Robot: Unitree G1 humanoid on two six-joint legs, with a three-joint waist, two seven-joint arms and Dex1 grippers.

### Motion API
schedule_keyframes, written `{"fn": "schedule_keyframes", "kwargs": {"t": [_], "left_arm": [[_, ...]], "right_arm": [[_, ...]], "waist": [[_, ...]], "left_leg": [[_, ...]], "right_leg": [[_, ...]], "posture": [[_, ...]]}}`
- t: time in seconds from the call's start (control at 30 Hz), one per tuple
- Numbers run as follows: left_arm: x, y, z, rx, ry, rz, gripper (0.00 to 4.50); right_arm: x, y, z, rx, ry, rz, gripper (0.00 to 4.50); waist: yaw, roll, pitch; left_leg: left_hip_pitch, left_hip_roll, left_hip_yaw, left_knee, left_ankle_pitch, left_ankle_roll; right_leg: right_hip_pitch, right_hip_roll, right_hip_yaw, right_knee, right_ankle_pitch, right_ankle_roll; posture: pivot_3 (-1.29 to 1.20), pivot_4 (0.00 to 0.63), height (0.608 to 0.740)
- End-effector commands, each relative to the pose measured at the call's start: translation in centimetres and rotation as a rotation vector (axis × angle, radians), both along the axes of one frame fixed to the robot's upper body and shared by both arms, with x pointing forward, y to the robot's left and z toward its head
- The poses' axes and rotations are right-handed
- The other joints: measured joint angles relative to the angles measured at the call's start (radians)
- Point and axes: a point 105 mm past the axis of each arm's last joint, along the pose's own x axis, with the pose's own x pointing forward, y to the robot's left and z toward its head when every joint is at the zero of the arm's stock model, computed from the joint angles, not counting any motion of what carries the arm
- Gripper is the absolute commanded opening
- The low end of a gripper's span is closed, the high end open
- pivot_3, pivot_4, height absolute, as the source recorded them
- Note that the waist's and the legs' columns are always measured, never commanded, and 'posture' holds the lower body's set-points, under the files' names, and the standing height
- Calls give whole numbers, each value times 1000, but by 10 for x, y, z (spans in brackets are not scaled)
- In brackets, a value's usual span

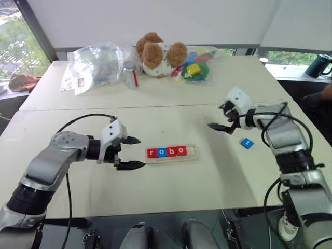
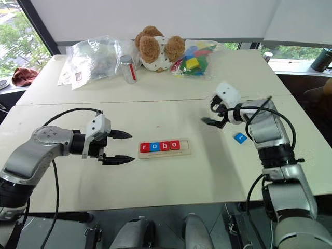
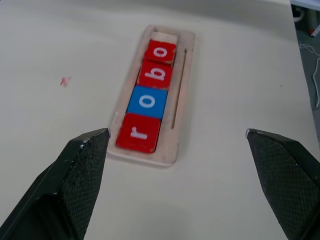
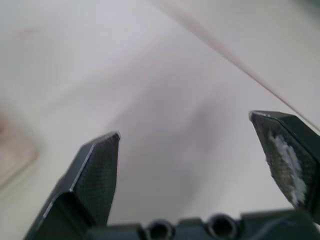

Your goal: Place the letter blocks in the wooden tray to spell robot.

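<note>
Left eye view: tray (image 1: 171, 153) at frame centre holds four tiles reading "robo", its right end slot bare.
Fifth tile (image 1: 247, 143), blue, lies on the table (image 1: 171, 187) right of centre, its letter too small to read, just below the right gripper (image 1: 224, 122), whose fingers are spread wide and hold nothing. Left gripper (image 1: 130, 152), equally wide and empty, hovers just left of the tray. Along the frame's top: plastic bags (image 1: 96, 65), a teddy bear (image 1: 158, 53), bagged coloured blocks (image 1: 196, 67).

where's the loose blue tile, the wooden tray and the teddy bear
loose blue tile (image 1: 247, 143), left eye view, its top face
wooden tray (image 1: 192, 151), left eye view, bare slot end
teddy bear (image 1: 154, 55), left eye view, its head
</note>
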Motion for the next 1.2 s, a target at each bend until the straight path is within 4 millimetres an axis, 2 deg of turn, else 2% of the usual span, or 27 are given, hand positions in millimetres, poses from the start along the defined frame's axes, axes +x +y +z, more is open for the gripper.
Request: {"fn": "schedule_keyframes", "kwargs": {"t": [0.03,0.13,0.23,0.37,0.6,0.7,0.8,1.0,1.1,1.2], "left_arm": [[2,-8,13,-30,-40,-23,4500],[8,-12,10,-32,-33,-37,4500],[10,-16,6,-24,-29,-60,4500],[14,-18,5,-25,-29,-71,4500],[14,-16,0,-26,-28,-55,4500],[13,-13,-2,-17,-29,-39,4500],[14,-11,-1,-20,-34,-20,4500],[12,-9,-4,-17,-36,-6,4500],[12,-8,-4,-16,-36,0,4500],[12,-7,-4,-13,-36,3,4500]], "right_arm": [[-25,-28,22,126,-154,-462,4458],[-56,-35,4,192,-148,-691,4458],[-80,-34,-18,230,-96,-809,4458],[-93,-27,-38,295,-30,-894,4458],[-85,-12,-70,393,97,-919,4458],[-80,-22,-84,385,121,-955,4458],[-75,-30,-88,366,109,-975,4458],[-63,-30,-98,388,119,-981,4458],[-63,-30,-101,402,128,-1008,3656],[-64,-30,-103,391,129,-1015,2207]], "waist": [[4,0,0],[11,0,-1],[8,0,-1],[-1,0,-1],[-3,0,-1],[-2,0,-1],[-2,0,-1],[-3,-1,-1],[-3,-1,-2],[2,-1,-2]], "left_leg": [[-1,0,0,0,1,-1],[-1,0,-1,1,2,-3],[0,-2,-1,2,2,-3],[0,-3,0,2,2,-2],[2,-2,-1,1,2,-2],[2,-2,-1,1,2,-2],[3,-2,-1,1,2,-2],[18,-2,-1,0,-2,5],[18,-1,-1,0,-2,5],[18,-1,-1,0,-2,5]], "right_leg": [[-2,0,0,5,0,0],[-4,1,0,9,0,0],[-2,0,0,9,0,0],[-2,2,0,9,0,0],[-1,4,0,9,0,0],[-1,4,0,9,0,0],[0,3,0,9,0,0],[16,2,0,5,0,0],[16,2,0,5,0,0],[16,2,0,5,0,0]], "posture": [[0,150,740],[0,150,740],[0,150,740],[0,150,740],[0,150,740],[0,150,740],[0,150,740],[0,150,740],[0,150,740],[0,150,740]]}}
